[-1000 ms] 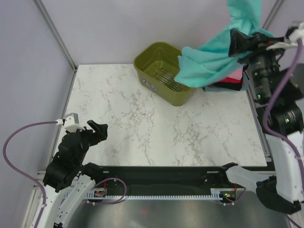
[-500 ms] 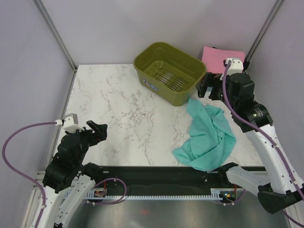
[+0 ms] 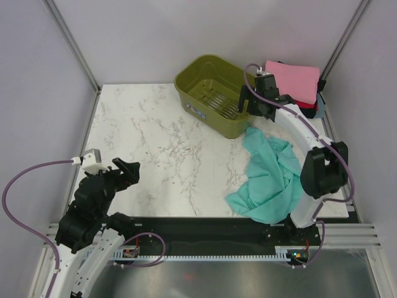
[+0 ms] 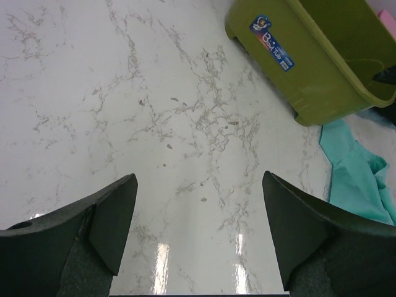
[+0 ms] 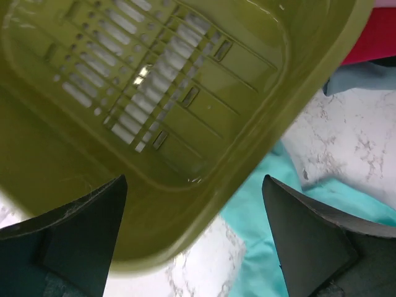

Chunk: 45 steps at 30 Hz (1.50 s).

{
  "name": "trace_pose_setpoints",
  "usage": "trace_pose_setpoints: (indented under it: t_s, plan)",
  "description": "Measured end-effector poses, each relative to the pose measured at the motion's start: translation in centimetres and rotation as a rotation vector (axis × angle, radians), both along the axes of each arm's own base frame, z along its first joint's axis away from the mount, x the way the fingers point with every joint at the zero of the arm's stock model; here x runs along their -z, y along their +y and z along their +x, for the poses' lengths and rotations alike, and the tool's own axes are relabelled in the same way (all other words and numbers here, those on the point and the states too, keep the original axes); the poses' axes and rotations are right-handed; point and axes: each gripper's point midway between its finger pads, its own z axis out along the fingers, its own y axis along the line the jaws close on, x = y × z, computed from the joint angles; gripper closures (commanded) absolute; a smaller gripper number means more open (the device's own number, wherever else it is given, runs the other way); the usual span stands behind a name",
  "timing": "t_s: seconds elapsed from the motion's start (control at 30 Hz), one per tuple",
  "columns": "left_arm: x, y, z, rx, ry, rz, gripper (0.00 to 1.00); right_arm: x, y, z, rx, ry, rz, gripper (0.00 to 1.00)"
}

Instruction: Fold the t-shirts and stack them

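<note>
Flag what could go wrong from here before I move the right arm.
1. The right fingers hang open over the rim of the olive basket; lowering there could knock or tip it.
2. The teal t-shirt lies crumpled, its hem at the near edge of the table; a careless pull might drag it off.
</note>
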Motion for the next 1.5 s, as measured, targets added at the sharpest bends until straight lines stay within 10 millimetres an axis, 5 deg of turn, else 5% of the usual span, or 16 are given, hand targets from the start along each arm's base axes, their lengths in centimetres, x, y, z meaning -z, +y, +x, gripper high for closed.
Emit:
trace_pose_setpoints:
  t_s: [0.13, 0.2, 0.23, 0.3, 0.33, 0.43, 0.57, 0.6, 0.73, 0.93, 1.0, 1.13, 1.17, 1.23, 1.37, 1.5]
  plan:
    - [0.0, 0.0, 0.0, 0.0, -0.001, -0.001, 0.11, 3.4, -0.6, 3.2, 0.063, 0.071, 0.001, 0.04]
    - [0.0, 0.0, 0.0, 0.0, -0.001, -0.001, 0.11, 3.8, -0.5, 4.5, 0.08, 0.076, 0.008, 0.19]
    - [0.0, 0.0, 0.0, 0.0, -0.001, -0.001, 0.11, 3.9, -0.3, 4.9, 0.079, 0.08, 0.016, 0.48]
    - [0.0, 0.0, 0.0, -0.001, -0.002, -0.001, 0.11, 4.3, 0.0, 5.3, 0.065, 0.088, 0.017, 0.72]
    - [0.0, 0.1, 0.0, -0.002, -0.003, -0.001, 0.11, 4.4, 0.6, 5.5, 0.057, 0.089, 0.046, 0.8]
    - [0.0, 0.2, 0.0, -0.008, -0.003, -0.001, 0.11, 3.4, 3.1, 6.1, -0.029, 0.037, 0.077, 0.8]
    - [0.0, 0.3, 0.0, -0.014, -0.003, -0.001, 0.11, 3.8, 9.0, 3.4, -0.322, 0.011, -0.008, 0.79]
    - [0.0, 0.3, 0.0, -0.014, -0.002, -0.002, 0.11, 4.3, 12.0, 1.3, -0.43, 0.012, -0.038, 0.79]
    - [0.0, 0.4, 0.0, -0.023, -0.002, -0.003, 0.12, 4.4, 17.4, -3.1, -0.655, -0.014, -0.094, 0.72]
    - [-0.3, -0.1, 0.0, 0.013, 0.003, 0.003, 0.13, 3.6, 22.9, -4.1, -0.787, -0.111, -0.108, 0.51]
    - [-0.9, -0.6, 0.0, 0.04, 0.003, -0.002, 0.14, 3.3, 26.9, -4.0, -0.839, -0.164, -0.095, 0.44]
    - [-3.7, -1.8, -0.1, 0.107, -0.021, -0.025, 0.15, 2.1, 38.6, -4.6, -0.943, -0.308, 0.002, 0.16]
    - [-4.6, -2.1, -0.1, 0.122, -0.034, -0.029, 0.16, 1.6, 40.8, -4.7, -0.948, -0.357, 0.011, 0.04]
    - [-6.4, -2.6, -0.4, 0.16, -0.06, -0.036, 0.16, 0.7, 43.3, -4.6, -0.932, -0.427, 0.023, 0.02]
    - [-8.9, -3.9, -0.8, 0.245, -0.094, -0.04, 0.19, -0.8, 43.0, -3.5, -0.824, -0.471, 0.032, 0.02]
    - [-7.8, -6.2, -0.3, 0.365, -0.023, -0.036, 0.2, -3.2, 38.5, -2.3, -0.688, -0.478, -0.018, 0.02]
